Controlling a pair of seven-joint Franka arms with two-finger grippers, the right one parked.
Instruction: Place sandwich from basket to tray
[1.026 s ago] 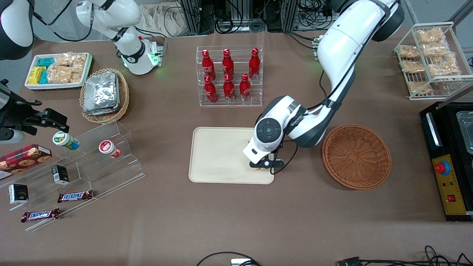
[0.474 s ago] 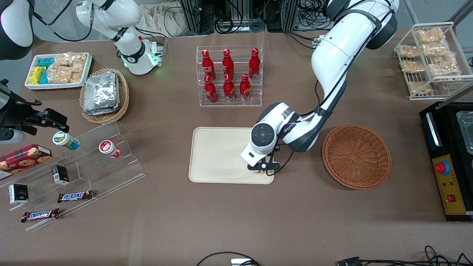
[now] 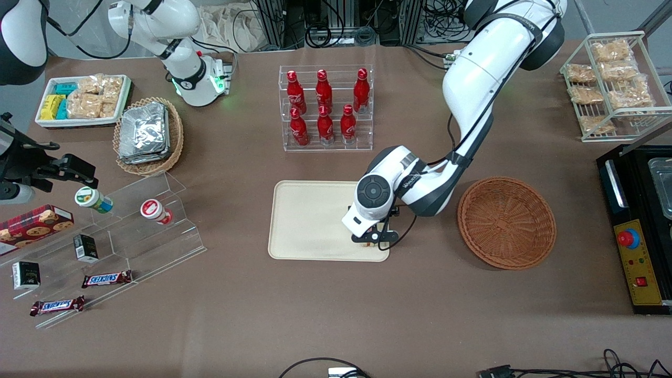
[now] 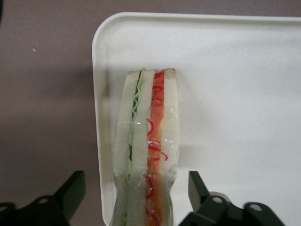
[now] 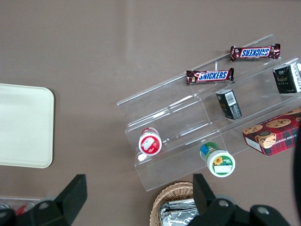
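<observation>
Only the wrist view shows the jaws [image 4: 133, 200] spread apart, sandwich [image 4: 146, 141] resting on the tray [image 4: 235, 94].

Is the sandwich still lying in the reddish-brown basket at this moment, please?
No, the sandwich rests on the tray near its corner, between the open gripper fingers, and the basket holds nothing.

A robot lab: shop goods staged on a brown table [image 3: 336, 315] (cables [image 3: 336, 23] and aluminium framing).

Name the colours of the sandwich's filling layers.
Green and orange-red, between white bread, on the sandwich; clearest in the left wrist view.
</observation>
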